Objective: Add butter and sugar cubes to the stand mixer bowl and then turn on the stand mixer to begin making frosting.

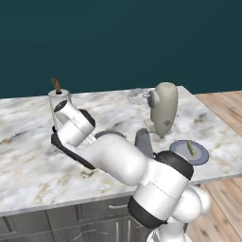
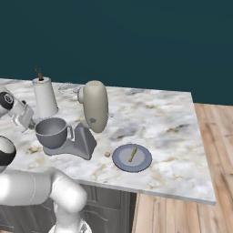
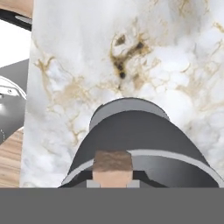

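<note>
The gripper (image 3: 113, 183) is being held closed on a tan sugar cube (image 3: 113, 166), just left of the grey stand mixer bowl (image 3: 131, 144). The cube should be released only while centred over the bowl's opening. Beyond, at two o'clock, the butter (image 2: 132, 154) is lying on the blue-grey plate (image 2: 143, 163).

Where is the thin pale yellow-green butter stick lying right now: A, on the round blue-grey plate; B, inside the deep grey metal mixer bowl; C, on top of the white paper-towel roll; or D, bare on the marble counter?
A: the butter stick lies across the round blue-grey plate on the counter, right of the grey metal mixer bowl.
</note>
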